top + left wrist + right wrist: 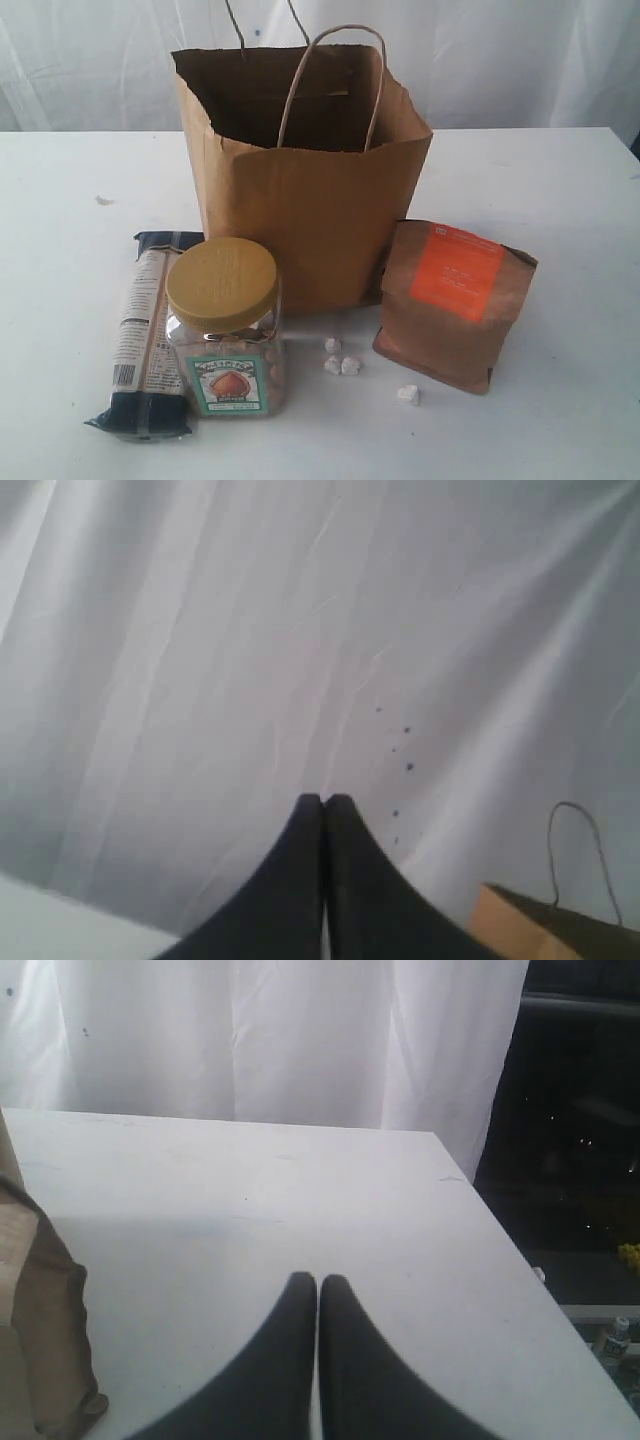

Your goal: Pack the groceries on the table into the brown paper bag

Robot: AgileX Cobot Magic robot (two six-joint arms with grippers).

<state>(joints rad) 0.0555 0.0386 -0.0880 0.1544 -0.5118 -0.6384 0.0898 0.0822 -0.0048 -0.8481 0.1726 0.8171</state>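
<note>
Plainly, nothing had been picked up yet. In the exterior view the brown paper bag [310,220] stood upright and open-mouthed at the middle of the table [560,200], nearer the far edge than the near one. Toward the near edge, left of the bag, stood the tan-lidded nut jar [228,330]. The long dark-blue/beige packet [145,335] lay flat against the jar's left side. Just right of the bag's front face the orange-labelled brown pouch [455,305] stood tilted back. A few white crumbs [342,360] lay between jar and pouch. Neither arm showed in this view.

In the left wrist view the left gripper [323,802] had its fingers pressed together with nothing between them. It pointed up at a white curtain [200,630], with only a top corner of the bag and one handle in sight.

In the right wrist view the right gripper [318,1282] was likewise closed and empty, hovering over bare table toward the right edge. A brown shape [40,1340] sat at the side of the picture; I could not tell whether it was bag or pouch.

The step in hand looked like the first reach. The nearer arm would do well to spread its fingers fully before descending and take the jar across its body below the lid. It should then lower the jar straight through the mouth, clear of the handle loop arching over the opening. Packing that heavy jar first would probably steady the bag.
</note>
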